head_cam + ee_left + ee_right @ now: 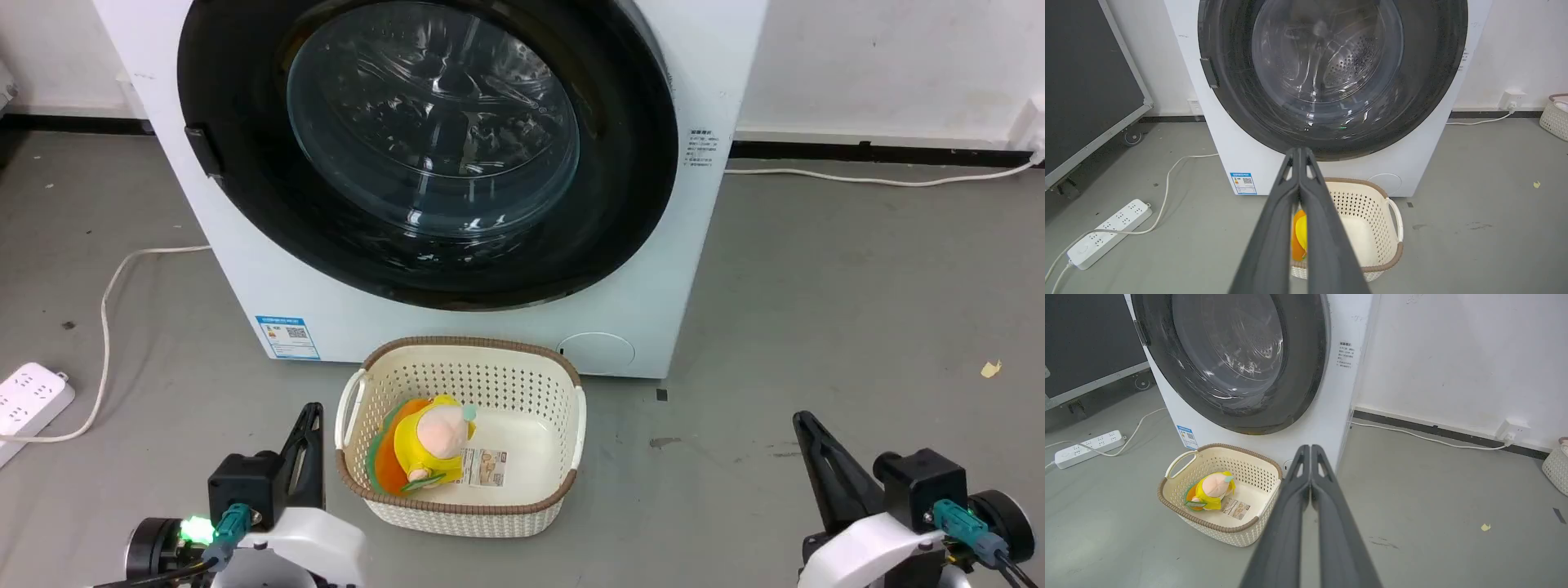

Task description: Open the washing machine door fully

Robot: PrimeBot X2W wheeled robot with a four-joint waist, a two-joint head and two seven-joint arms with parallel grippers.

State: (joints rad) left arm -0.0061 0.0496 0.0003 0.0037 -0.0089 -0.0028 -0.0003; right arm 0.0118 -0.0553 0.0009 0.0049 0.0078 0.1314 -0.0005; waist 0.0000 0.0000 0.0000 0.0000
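The white washing machine (702,212) stands ahead of me on the grey floor. Its round washing machine door (245,204), with a wide glossy black rim and a clear glass bowl, lies flat against the front, with a small dark handle (204,151) at its left edge. The door (1233,102) and handle (1209,72) also appear in the left wrist view, and the door (1306,375) in the right wrist view. My left gripper (310,412) is shut at the lower left, well short of the machine. My right gripper (804,420) is shut at the lower right. Both hold nothing.
A cream perforated basket (563,384) with a yellow plush toy (429,445) sits on the floor right in front of the machine, between my grippers. A white power strip (28,400) and its cable (106,318) lie at left. A dark wheeled board (1086,81) stands left of the machine.
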